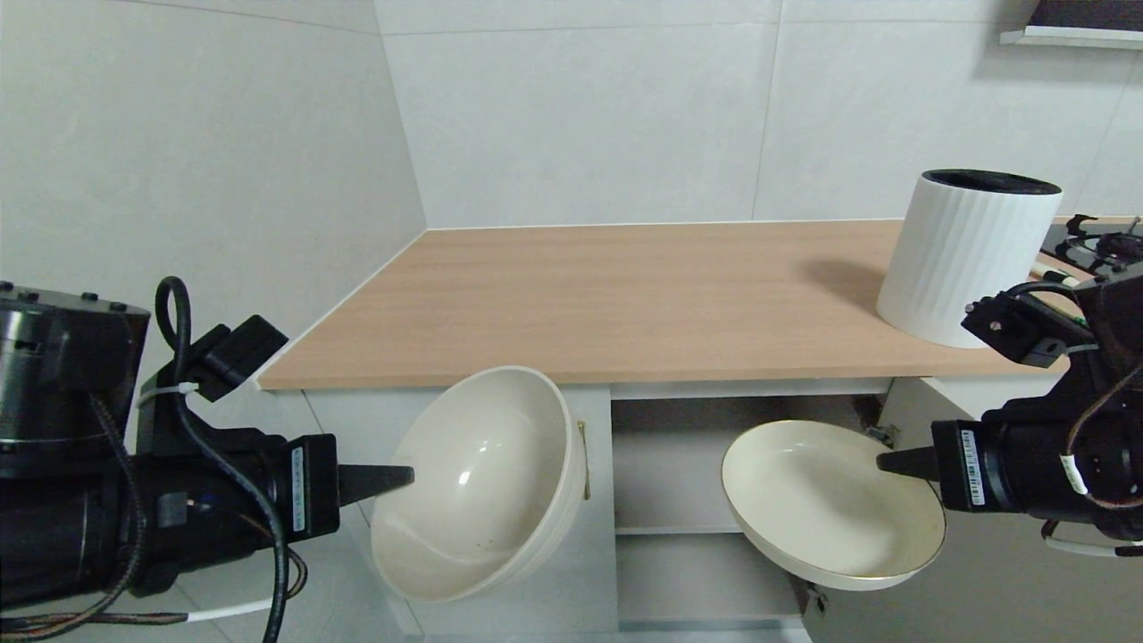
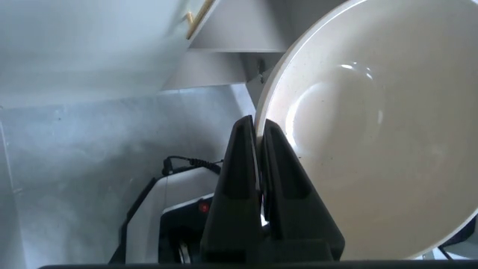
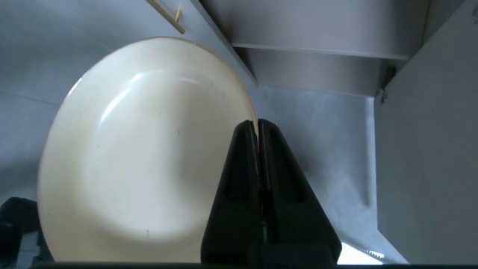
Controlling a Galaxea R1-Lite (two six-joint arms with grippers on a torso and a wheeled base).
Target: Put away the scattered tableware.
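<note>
Bowl (image 1: 473, 482) gripped at its rim by my left end effector (image 1: 402, 476), plate (image 1: 830, 505) likewise by right end effector (image 1: 888, 463). I see both below desk's (image 1: 625, 295) near edge, plate fronting open cabinet (image 1: 670, 464).

A cream colour is shown by the bowl (image 1: 473, 482), with a few faint dark specks scattered inside. The plate (image 1: 826, 505) is likewise cream, edged by a thin gold line. The left gripper (image 1: 406, 476) and the right gripper (image 1: 884, 463) are finished in black. The counter (image 1: 607, 295) is patterned with light brown wood grain. The canister (image 1: 969, 259) is white, ribbed with vertical lines and topped in black. The wall tiles (image 1: 580, 116) are pale grey-white, the cupboard (image 1: 591, 572) white, its handle (image 1: 585, 460) gold.
</note>
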